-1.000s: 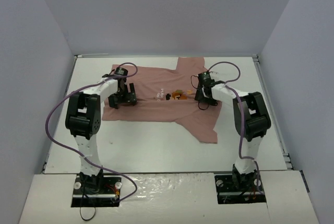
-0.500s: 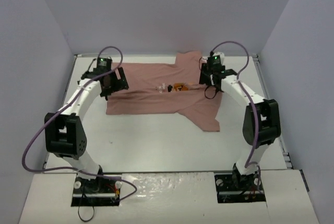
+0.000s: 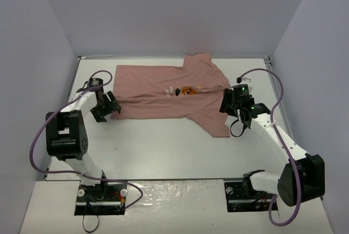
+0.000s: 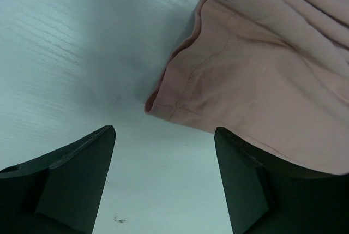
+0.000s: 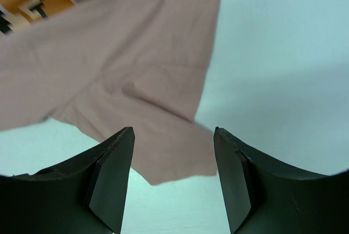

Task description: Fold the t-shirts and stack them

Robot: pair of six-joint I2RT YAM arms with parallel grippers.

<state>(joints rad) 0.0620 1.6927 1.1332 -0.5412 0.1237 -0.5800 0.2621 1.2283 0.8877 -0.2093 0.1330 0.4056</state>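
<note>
Pink t-shirt [image 3: 163,95] spread on table [image 3: 163,149] — left gripper [image 4: 163,141] and right gripper [image 5: 173,136] both gape wide, holding nothing

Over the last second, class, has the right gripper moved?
Yes. The right gripper swung toward the table's far edge, then came back, ending nearer the table's right edge than a second ago, open over the t-shirt's right side.

On the t-shirt [image 3: 158,103], the white lettering [image 3: 170,91] beside the print [image 3: 188,89] is showing too small to read from above. The left wrist view is cutting the shirt off at its top and right edges; the right wrist view is cropping the blurred print at its upper-left corner, and the shirt with it.
</note>
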